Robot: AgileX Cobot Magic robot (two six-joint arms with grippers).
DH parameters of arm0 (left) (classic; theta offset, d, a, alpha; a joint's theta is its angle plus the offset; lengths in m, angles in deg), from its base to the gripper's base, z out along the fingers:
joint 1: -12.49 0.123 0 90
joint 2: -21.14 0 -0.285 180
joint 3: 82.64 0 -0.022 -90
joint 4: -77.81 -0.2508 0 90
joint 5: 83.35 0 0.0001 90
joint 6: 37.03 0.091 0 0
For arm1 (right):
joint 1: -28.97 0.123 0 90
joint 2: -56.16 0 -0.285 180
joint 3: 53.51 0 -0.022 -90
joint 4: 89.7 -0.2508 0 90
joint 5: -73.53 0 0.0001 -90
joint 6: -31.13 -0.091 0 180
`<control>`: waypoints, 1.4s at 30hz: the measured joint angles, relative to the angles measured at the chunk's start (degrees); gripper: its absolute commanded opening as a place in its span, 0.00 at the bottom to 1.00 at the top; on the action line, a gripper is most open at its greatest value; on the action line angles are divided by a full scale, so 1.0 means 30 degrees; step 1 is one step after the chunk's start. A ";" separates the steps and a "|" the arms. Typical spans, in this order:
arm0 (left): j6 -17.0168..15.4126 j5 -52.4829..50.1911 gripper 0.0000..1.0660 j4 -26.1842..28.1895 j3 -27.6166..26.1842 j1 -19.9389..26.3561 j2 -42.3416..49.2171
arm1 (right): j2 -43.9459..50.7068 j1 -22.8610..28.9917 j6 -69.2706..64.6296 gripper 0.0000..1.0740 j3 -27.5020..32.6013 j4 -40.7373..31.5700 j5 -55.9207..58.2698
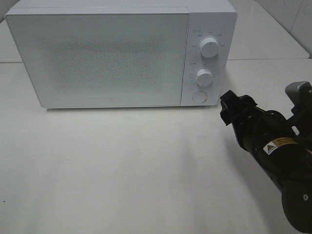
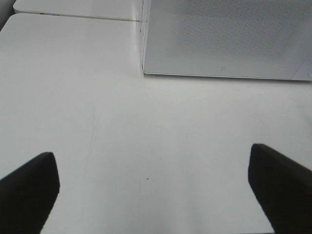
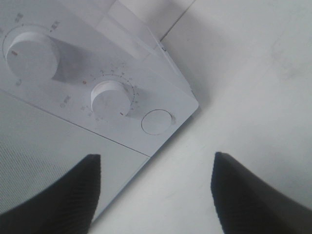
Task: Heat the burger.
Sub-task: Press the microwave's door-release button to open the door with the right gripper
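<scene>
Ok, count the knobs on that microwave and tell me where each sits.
2. The upper knob sits high on the microwave's strip right of the door. The lower knob is straight below it, just above the round button. None looks hidden.

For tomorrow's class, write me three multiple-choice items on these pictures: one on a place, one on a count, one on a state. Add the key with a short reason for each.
1. Where is the right gripper relative to the microwave?
A. On top of it
B. Over the table, by its lower right front corner
C. Off its left side

2. How many knobs sit above the round button on its panel?
A. One
B. Two
C. Four

3. The microwave's door is:
A. Shut
B. Swung wide open
C. Missing

Key:
1 B, since the exterior high view shows the gripper beside that corner, close to the round button.
2 B, since two knobs stand one above the other.
3 A, since the door lies flush with the front.
</scene>
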 measured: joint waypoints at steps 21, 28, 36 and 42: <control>0.0000 0.0000 0.92 0.0000 0.0000 0.0000 0.0000 | 0.0000 0.0000 -1.3751 0.00 0.0000 0.0134 0.0439; 0.0000 0.0000 0.92 0.0000 0.0000 0.0000 0.0000 | 0.0000 0.0000 -1.3846 0.00 0.0000 0.0363 0.0821; 0.0000 0.0000 0.92 0.0000 0.0000 0.0000 0.0000 | -0.0115 -0.0115 -1.3522 0.00 -0.0611 0.0382 0.1241; 0.0000 0.0000 0.92 0.0000 0.0000 0.0000 0.0000 | -0.1413 -0.0840 -1.3426 0.00 -0.1604 0.1203 0.1432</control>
